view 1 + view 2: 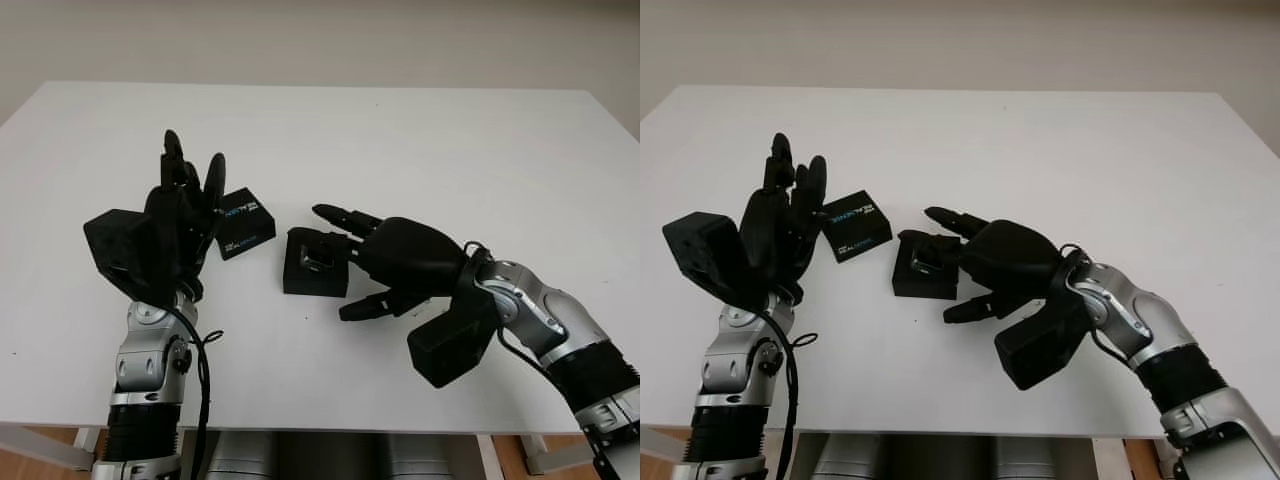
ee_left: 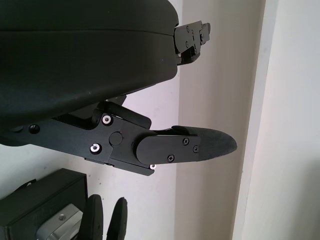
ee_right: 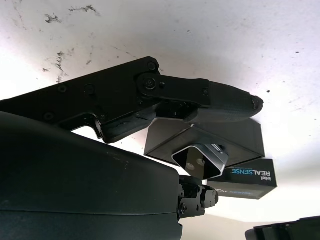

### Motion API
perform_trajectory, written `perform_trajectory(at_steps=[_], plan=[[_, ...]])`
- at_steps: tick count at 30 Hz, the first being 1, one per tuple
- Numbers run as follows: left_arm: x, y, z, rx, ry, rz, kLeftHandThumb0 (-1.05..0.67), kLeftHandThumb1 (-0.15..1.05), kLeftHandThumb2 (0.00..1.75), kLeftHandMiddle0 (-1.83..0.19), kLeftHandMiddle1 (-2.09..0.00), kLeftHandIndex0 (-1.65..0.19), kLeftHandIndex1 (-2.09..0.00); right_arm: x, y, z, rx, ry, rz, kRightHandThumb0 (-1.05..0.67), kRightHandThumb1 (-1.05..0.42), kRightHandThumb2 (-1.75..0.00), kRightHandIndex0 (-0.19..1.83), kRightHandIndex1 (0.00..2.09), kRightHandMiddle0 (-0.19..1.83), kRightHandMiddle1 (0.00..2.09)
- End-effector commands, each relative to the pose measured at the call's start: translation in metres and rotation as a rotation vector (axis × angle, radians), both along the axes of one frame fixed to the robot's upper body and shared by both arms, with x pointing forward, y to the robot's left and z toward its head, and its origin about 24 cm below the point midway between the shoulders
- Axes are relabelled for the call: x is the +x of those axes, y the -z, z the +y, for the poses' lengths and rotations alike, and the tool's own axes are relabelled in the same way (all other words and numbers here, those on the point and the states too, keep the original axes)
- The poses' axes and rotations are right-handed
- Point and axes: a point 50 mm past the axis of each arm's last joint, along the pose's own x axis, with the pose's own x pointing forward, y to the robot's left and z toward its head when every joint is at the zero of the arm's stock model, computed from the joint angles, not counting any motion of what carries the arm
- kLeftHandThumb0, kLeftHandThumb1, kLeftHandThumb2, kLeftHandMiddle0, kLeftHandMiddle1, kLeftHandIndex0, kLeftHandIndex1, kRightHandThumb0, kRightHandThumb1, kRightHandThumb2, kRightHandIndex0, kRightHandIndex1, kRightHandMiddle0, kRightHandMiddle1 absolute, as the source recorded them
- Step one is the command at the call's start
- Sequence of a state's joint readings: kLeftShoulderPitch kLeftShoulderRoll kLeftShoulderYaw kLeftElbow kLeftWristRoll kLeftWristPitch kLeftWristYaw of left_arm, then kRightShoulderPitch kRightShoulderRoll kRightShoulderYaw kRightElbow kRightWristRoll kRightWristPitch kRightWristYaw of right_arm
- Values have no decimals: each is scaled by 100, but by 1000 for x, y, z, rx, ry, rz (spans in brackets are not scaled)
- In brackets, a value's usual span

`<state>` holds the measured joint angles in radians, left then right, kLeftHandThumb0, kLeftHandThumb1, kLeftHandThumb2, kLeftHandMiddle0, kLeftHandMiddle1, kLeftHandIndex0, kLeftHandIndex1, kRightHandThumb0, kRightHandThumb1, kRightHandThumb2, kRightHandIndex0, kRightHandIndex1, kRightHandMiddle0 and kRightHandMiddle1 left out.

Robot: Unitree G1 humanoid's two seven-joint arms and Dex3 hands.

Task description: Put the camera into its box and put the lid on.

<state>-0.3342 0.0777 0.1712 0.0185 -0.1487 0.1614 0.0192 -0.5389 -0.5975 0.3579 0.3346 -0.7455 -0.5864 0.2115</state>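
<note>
The black box (image 1: 313, 272) stands open at the table's middle, and the silver camera (image 1: 319, 259) sits inside it, tilted; the right wrist view shows the camera (image 3: 200, 159) in the box (image 3: 235, 137) too. The black lid (image 1: 245, 222), printed REALSENSE, lies on the table just left of the box. My right hand (image 1: 340, 262) is open against the box's right side, with its upper fingers (image 1: 338, 215) reaching over the camera and its thumb (image 1: 362, 308) held apart in front. My left hand (image 1: 190, 175) is open, raised upright beside the lid's left edge, holding nothing.
The white table (image 1: 420, 140) stretches wide behind and to the right of both hands. Its front edge (image 1: 300, 425) runs close under both forearms. A black cable (image 1: 205, 370) hangs along the left forearm.
</note>
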Motion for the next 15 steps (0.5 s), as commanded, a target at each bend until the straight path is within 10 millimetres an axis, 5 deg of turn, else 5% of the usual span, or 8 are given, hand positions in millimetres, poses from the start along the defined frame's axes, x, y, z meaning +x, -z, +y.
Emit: perform_trajectory(at_steps=[1,15], plan=[[-3,-2,0,2,-1,-9,-68,105,38,19,0,19,0,1,-8,5,-2,-13,-39,-83,-105,-55,-12,2,-7,5],[-6,1,-3,14,-8,-2,-70,105,39,19,0,19,0,-2,-1,16,-34,-51,-74,-88,-105,-64,-17,3,-7,5]])
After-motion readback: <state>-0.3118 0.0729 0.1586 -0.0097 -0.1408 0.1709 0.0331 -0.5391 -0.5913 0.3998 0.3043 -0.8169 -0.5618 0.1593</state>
